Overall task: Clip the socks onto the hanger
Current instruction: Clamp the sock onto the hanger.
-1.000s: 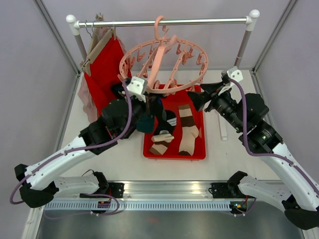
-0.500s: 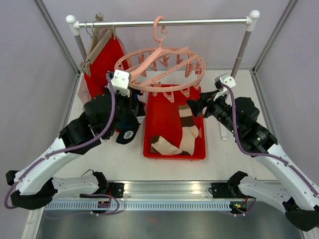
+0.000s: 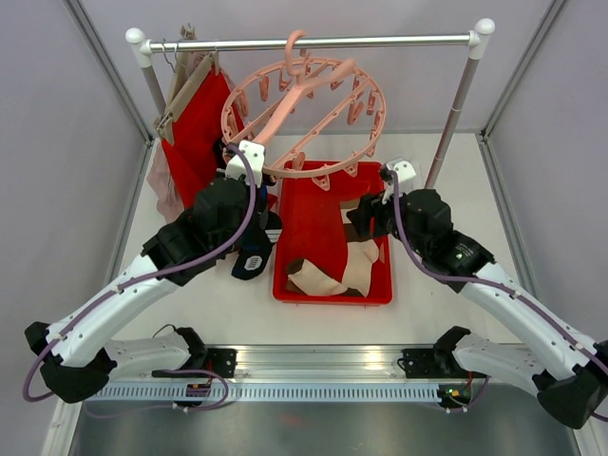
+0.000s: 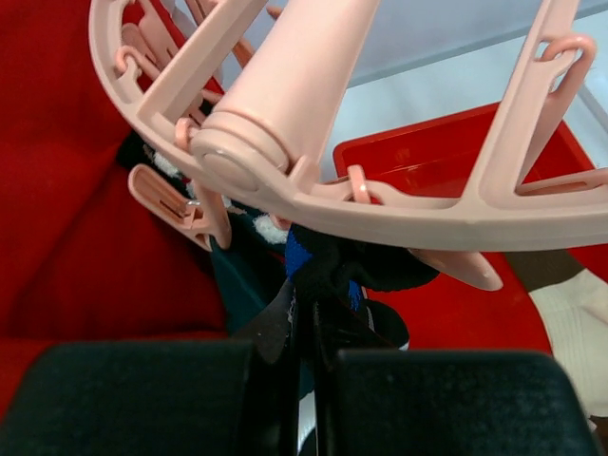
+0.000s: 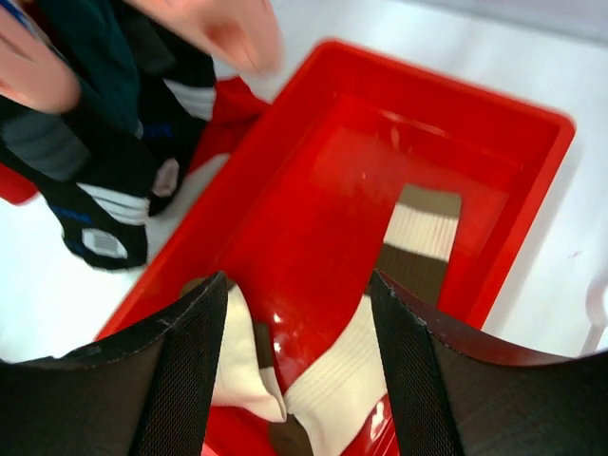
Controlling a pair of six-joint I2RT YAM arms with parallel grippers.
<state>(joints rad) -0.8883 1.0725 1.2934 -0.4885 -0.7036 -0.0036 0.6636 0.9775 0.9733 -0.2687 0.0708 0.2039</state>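
Note:
The pale-pink ring hanger (image 3: 302,106) hangs tilted from the rail, its pegs dangling. My left gripper (image 3: 255,211) is under its near-left rim, shut on a dark teal and black sock (image 3: 253,258) that hangs below it. In the left wrist view the sock (image 4: 328,275) is pinched between my fingers (image 4: 309,318), right under the hanger rim (image 4: 418,214) and beside a peg (image 4: 176,197). My right gripper (image 3: 366,215) is open and empty over the red tray (image 3: 328,296). Beige and brown socks (image 5: 347,380) lie in the tray (image 5: 313,190) below it (image 5: 296,277).
A metal rail (image 3: 380,41) on two posts spans the back. Wooden hangers with a red cloth (image 3: 195,128) and a pink garment hang at its left end, close behind my left gripper. The right post (image 3: 456,104) stands behind my right arm.
The hanger has tipped up slightly. My left gripper has brought the sock left under the near-left rim. My right gripper has moved left and down, away from the hanger and over the tray.

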